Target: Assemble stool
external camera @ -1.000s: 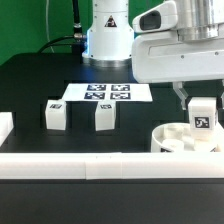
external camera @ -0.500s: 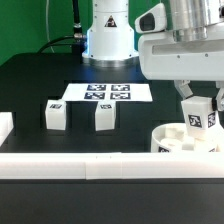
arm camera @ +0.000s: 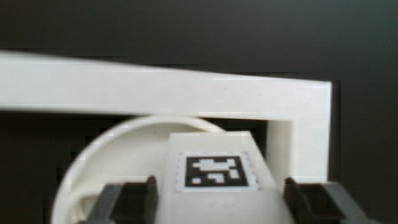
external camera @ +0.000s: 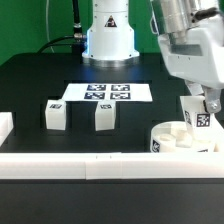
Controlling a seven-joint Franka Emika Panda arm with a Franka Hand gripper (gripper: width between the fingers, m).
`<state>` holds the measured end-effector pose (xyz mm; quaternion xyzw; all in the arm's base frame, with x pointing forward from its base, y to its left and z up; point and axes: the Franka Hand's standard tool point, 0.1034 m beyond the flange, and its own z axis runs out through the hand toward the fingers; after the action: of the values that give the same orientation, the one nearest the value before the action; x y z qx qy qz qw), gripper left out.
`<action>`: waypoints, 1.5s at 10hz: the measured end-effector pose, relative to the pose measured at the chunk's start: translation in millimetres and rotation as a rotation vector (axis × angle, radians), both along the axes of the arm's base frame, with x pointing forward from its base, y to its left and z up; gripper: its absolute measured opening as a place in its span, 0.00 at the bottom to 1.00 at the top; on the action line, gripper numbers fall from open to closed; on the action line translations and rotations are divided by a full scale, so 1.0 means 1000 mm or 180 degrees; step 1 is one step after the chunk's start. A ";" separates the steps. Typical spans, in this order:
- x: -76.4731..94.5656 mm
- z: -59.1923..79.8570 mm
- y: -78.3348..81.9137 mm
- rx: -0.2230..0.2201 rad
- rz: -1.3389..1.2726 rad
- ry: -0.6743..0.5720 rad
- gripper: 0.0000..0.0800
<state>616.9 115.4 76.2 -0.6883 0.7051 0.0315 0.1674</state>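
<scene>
1. A black table [external camera: 30, 85] fills the scene, with the arm's white base [external camera: 108, 35] at its far edge and a green backdrop behind.
2. The gripper [arm camera: 217, 206] is clamped on the held leg [external camera: 198, 116]; in the wrist view a dark finger [arm camera: 125, 200] is pressed against each side of the block, with its square tag facing the camera.
3. The held leg is being turned, slightly tilted, in the seat [external camera: 172, 141], at the part of the ring toward the exterior view's right.
4. Just in front of the seat a long white border rail [external camera: 80, 166] is laid across the table.
5. The nearer loose leg [external camera: 104, 117] is stood upright, well apart from the seat toward the exterior view's left.
6. The farther loose leg [external camera: 55, 115] is stood upright beyond that one, still further from the seat on the same side.
7. The marker board [external camera: 105, 93] is laid flat behind the two loose legs, farther back than the seat.
</scene>
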 end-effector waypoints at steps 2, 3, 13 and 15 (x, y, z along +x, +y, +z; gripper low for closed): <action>0.000 0.000 0.000 0.0070 -0.0246 0.0062 0.42; 0.000 0.000 0.000 0.0076 -0.0269 0.0070 0.42; -0.002 0.031 0.011 -0.0178 0.1262 -0.0212 0.81; -0.002 0.034 0.017 -0.0301 0.2037 -0.0271 0.81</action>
<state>614.9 132.6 109.8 -0.8827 0.4461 0.0209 0.1462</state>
